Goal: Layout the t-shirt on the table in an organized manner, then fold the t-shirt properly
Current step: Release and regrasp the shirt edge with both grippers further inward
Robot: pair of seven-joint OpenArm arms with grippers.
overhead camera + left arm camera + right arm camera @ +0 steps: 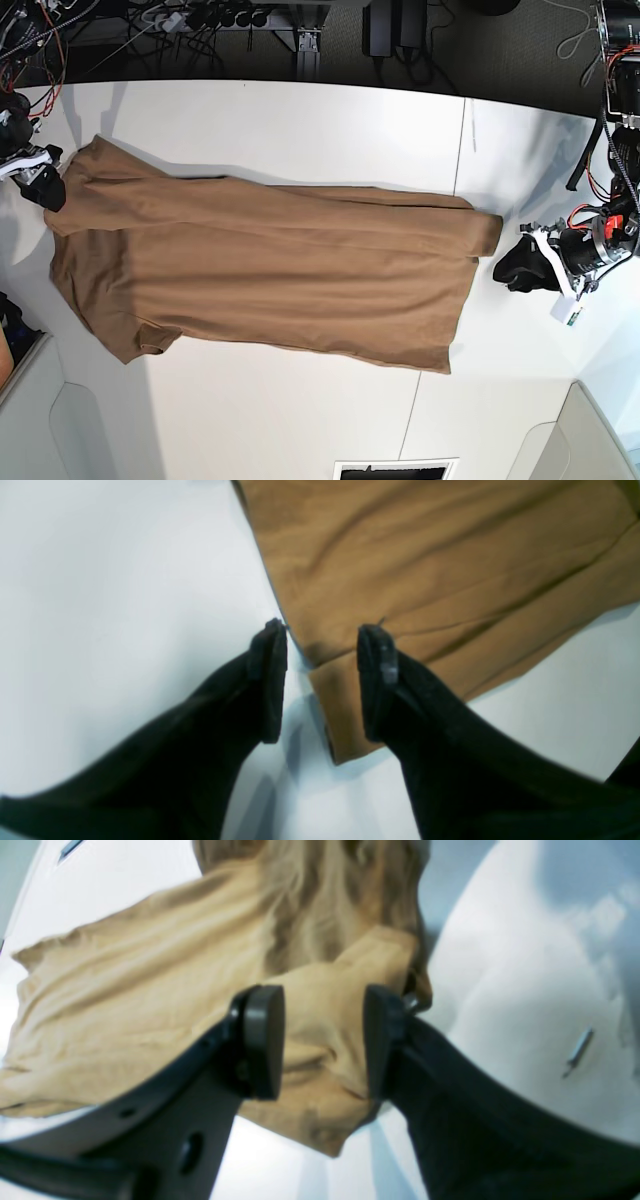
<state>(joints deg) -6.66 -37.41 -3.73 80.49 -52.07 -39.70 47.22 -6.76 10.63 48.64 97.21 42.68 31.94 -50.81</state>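
The t-shirt (270, 270) is seen stretched lengthwise across the white desk (300, 130), lying mostly flat with long soft creases running through it. The laying-out step is judged to be close to finished, and no fold is yet made.

The left end effector (322, 680) is seen in the left wrist view with its jaws spread apart, straddling a corner of the cloth near the hem; nothing is pinched between them, and the cloth lies on the desk below. The right end effector (324, 1040) is likewise seen with its pads parted, the gap empty and rumpled fabric lying on the desk below. That fabric is touched by neither pad, and it is not clamped.

For the next move, the rumpled fabric below the right end effector is judged to need smoothing or a fresh grip, after which two points on one edge must be taken for the first fold.

In the base view the whole garment is shown: its full outline, a short sleeve at the lower left, and both arms at opposite ends. The jaw gaps are not resolved there. In the wrist views those gaps are made plain, and the rumpled cloth below the right end effector is revealed, which looks nearly flat from above.
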